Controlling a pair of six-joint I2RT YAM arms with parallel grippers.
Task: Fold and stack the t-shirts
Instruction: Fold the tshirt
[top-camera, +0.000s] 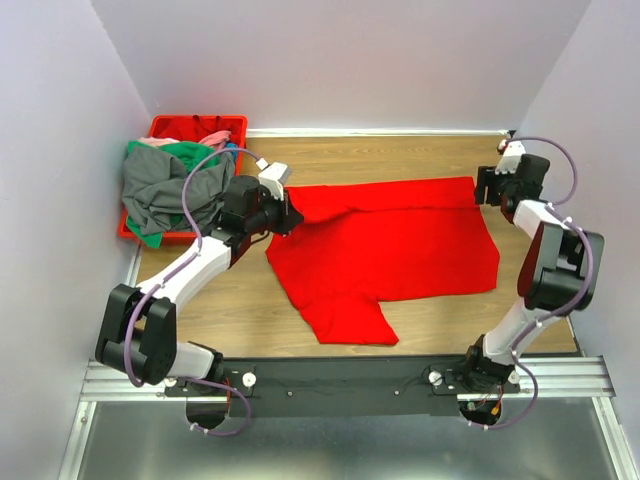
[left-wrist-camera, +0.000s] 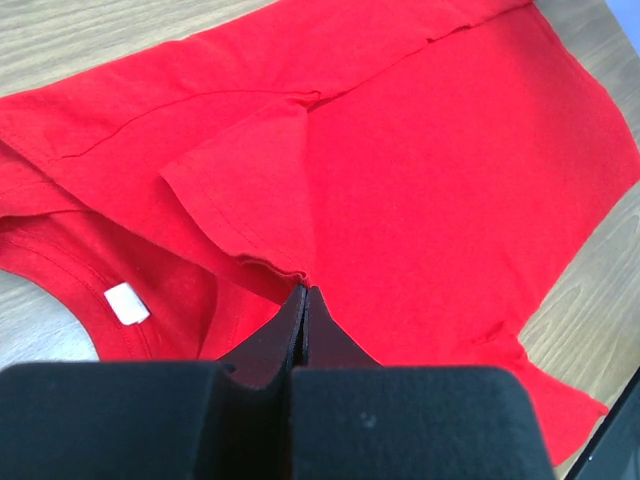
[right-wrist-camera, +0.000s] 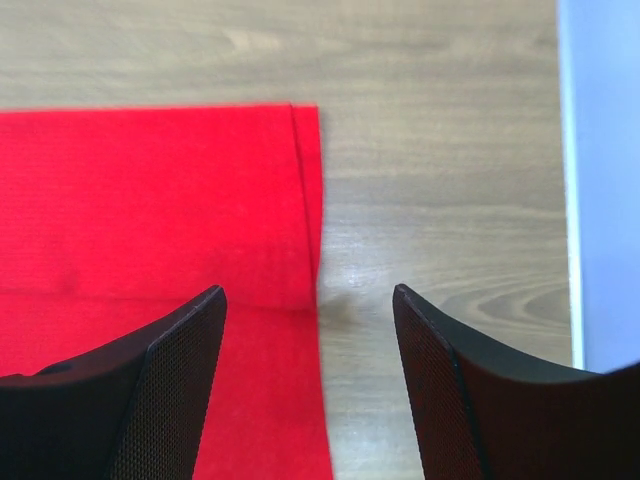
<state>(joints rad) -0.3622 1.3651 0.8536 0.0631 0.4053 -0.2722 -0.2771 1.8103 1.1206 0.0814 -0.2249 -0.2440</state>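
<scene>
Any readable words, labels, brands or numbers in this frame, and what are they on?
None can be read. The only candidate is the white neck label inside the collar of the red t-shirt, seen in the left wrist view: it looks blank and is too small to show print. The red crate shows no markings.

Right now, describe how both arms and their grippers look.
The left arm and right arm have white links, bulky black joints and looping lilac cables. The left gripper and right gripper have black tapered fingers; the right's show a fine mesh texture.

crate (top-camera: 195, 121) hid by shirt pile (top-camera: 160, 190) | red tee (top-camera: 400, 250) collar under L arm (top-camera: 200, 260)
</scene>
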